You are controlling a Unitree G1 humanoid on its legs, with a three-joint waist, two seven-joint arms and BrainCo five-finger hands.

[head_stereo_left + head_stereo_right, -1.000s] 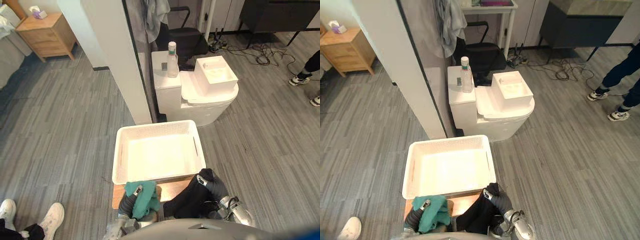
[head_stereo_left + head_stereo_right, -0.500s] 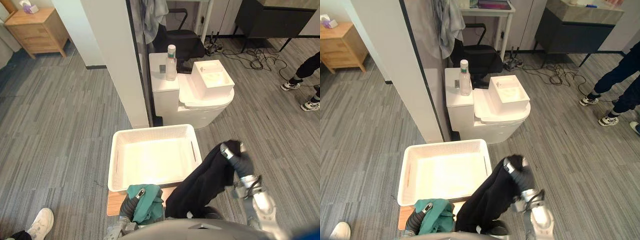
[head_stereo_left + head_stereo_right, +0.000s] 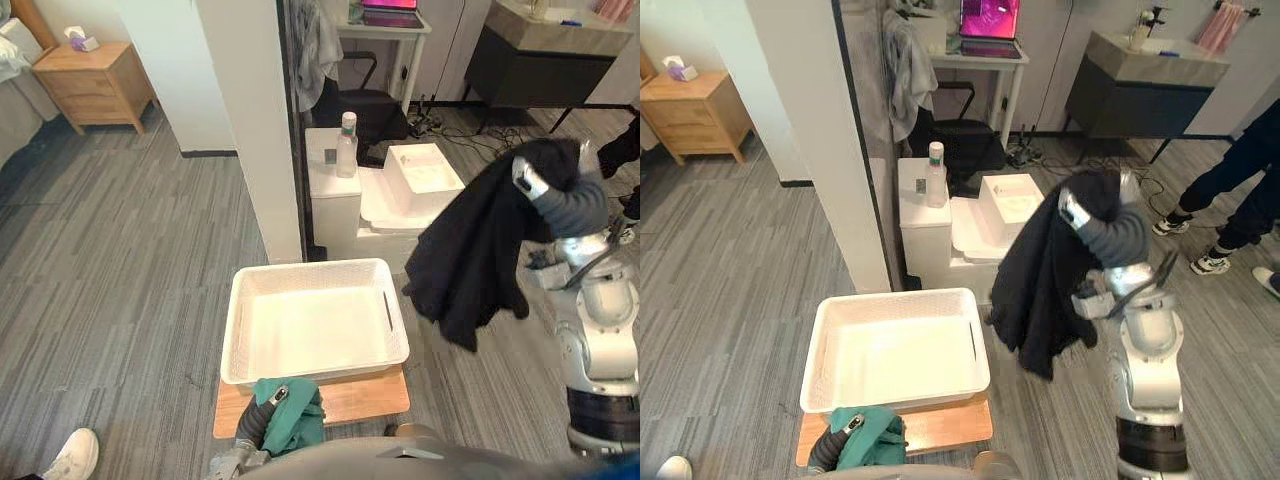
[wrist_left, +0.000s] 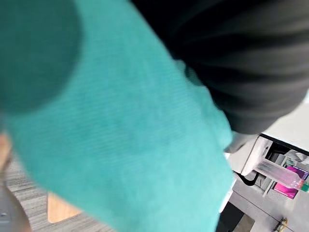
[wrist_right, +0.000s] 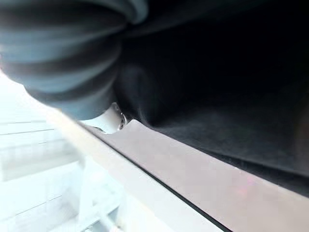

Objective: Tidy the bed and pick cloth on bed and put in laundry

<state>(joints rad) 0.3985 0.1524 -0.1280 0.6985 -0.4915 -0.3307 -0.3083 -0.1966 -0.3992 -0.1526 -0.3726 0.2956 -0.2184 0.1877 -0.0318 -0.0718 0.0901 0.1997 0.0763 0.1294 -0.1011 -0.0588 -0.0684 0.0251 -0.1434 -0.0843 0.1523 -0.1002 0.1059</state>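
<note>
One black cloth [image 3: 470, 250], now higher on right hand [image 3: 541, 190]; one teal cloth [image 3: 291, 416]

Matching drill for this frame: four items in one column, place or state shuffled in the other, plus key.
Column A
1. black cloth
2. green cloth
3. white basket
4. clear bottle

Column B
a. stands on the toilet tank
b. draped on the left hand, at the near edge of the wooden stool
c. empty, on the wooden stool
d. hangs in the air from the raised right hand, to the right of the basket

Pairs: 1-d, 2-b, 3-c, 4-a
</note>
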